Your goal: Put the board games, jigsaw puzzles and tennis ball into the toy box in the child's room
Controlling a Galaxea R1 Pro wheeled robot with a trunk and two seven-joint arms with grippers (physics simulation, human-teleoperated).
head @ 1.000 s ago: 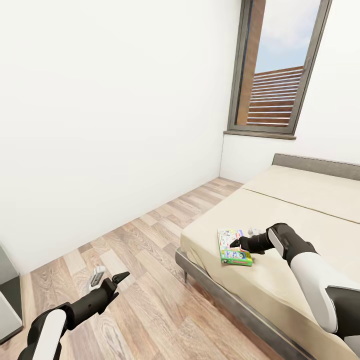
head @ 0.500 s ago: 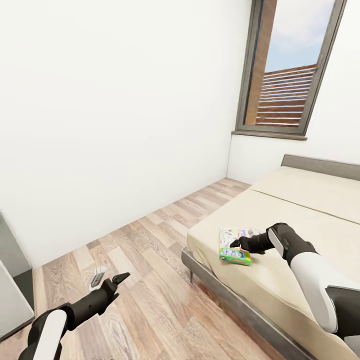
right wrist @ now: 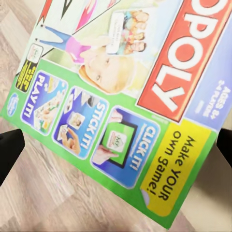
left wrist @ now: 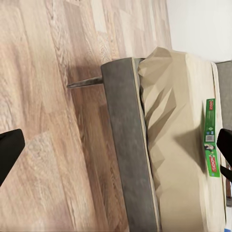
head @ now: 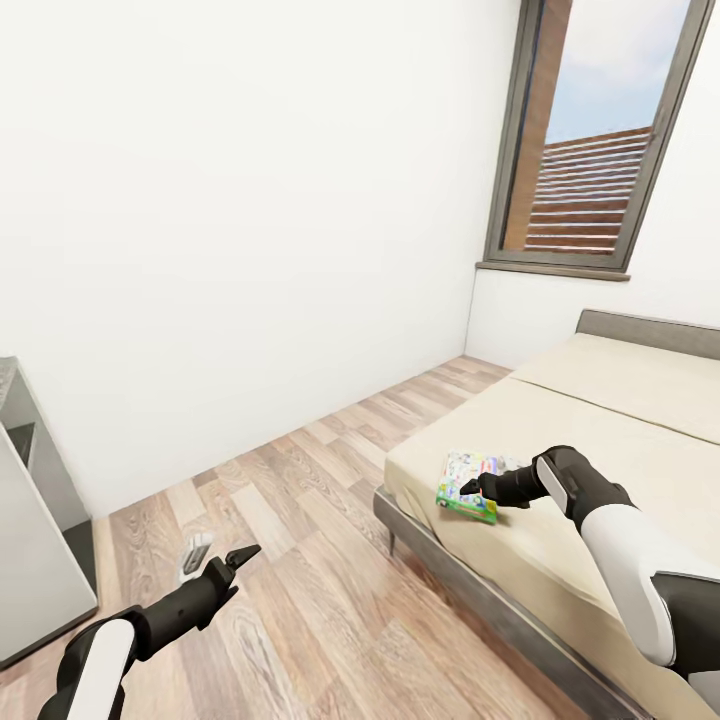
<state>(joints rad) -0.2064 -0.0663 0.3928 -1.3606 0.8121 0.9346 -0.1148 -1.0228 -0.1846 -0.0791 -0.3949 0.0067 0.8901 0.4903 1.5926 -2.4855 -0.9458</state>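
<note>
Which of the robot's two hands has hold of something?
The right hand, gripping the board game above the bed's edge. The left hand hangs open and empty over the floor.

You had the bed (head: 600,420) on your right, under the window (head: 598,140), with the board game (head: 465,482) over its near corner at the right gripper (head: 470,488). The table (head: 40,520) stood far left; the left gripper (head: 215,556) hung above the floor (head: 300,520) between.

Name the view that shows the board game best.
The right wrist view: the board game is close up, its print readable. The head view shows it small, at the right gripper on the bed. The left wrist view shows its green edge.
</note>
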